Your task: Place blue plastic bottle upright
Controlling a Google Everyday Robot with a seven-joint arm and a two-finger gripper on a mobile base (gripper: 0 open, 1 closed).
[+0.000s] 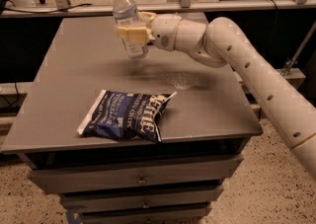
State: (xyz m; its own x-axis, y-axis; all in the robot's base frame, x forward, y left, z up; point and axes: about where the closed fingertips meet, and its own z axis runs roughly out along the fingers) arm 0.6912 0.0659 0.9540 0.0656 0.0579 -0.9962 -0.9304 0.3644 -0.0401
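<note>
The blue plastic bottle [126, 19] is a small clear bottle with a white cap and a pale label. It is held nearly upright, cap up and tilted slightly left, above the far middle of the grey table [64, 94]. Its base hangs a little above the tabletop. My gripper [134, 34] is shut on the bottle's middle, with one cream finger across its front. The white arm reaches in from the right.
A dark blue chip bag [126, 115] lies flat on the front middle of the table. A pale smudge [181, 79] marks the tabletop right of centre. Drawers [140, 180] sit under the table's front edge. A railing runs behind the table.
</note>
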